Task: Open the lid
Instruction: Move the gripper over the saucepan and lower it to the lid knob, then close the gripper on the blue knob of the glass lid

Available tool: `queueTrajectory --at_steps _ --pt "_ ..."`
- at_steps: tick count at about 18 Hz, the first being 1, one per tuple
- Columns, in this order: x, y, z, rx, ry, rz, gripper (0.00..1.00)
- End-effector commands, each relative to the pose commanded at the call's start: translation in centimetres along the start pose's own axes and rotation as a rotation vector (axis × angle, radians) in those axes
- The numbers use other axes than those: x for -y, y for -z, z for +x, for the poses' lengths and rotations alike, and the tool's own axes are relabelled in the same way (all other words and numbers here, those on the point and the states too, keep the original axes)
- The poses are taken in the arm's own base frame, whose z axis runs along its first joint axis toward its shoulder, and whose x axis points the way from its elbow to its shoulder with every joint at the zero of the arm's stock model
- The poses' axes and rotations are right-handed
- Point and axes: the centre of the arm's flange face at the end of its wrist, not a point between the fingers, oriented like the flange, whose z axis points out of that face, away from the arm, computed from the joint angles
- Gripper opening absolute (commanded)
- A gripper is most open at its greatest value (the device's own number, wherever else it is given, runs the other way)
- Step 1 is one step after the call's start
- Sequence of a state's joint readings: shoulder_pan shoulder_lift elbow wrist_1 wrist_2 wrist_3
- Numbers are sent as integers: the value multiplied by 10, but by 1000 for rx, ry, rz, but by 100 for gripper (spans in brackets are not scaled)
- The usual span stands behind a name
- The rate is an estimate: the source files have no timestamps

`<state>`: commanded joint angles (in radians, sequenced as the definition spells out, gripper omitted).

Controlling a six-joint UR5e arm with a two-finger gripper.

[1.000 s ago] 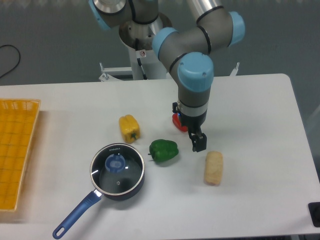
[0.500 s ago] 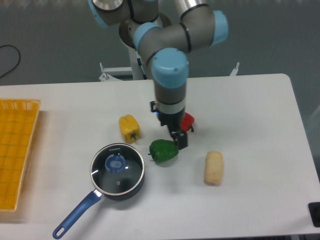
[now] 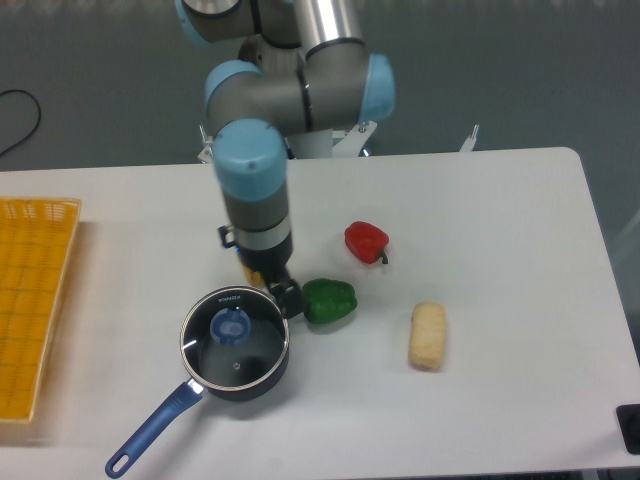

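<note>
the lid sits closed on the dark saucepan near the front edge of the bench, left of centre, blue knob up. the gripper hangs just above the pan's back right rim, beside the green pepper; whether its fingers are apart or together cannot be told. a red pepper and a bread roll lie toward the right. a yellow tray is at the left edge.

Lid sits on saucepan; gripper hangs beside green pepper.

Grey arm, light-blue caps, black end effector
</note>
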<state>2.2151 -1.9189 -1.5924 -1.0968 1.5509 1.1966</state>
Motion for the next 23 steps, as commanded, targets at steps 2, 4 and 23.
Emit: queueTrajectory --at_steps 2,4,23 --pt "9 -4 -5 1 12 0 100" --pt "20 -9 -4 -2 2 -1 100" --pt "44 -47 0 -15 -12 -50 100"
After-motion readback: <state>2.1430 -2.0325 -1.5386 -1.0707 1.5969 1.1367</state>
